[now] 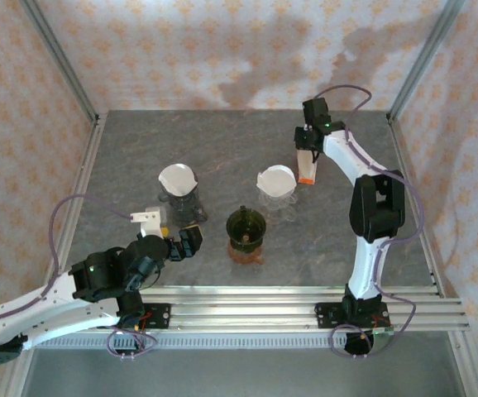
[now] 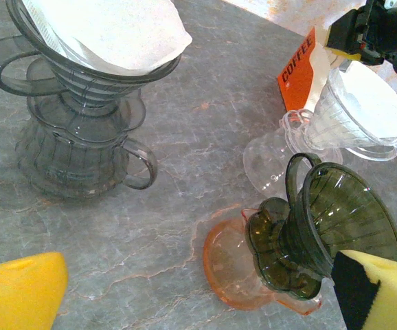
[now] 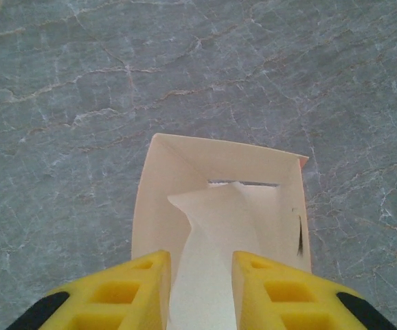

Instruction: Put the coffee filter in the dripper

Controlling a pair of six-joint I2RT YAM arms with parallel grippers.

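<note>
Right arm: stretched far, right claw [image 3: 200, 268] pointing down into the filter box [image 3: 154, 199].
Grip: I see it part open above the coffee filter [image 3: 216, 227].
Left claw [image 1: 185, 242]: spread wide, green dripper [image 1: 246, 225] just right of it.

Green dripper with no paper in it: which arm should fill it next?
Right arm, probably. The right claw is at the orange box, part open over a white filter. The left claw hangs open and empty near the green dripper.
</note>
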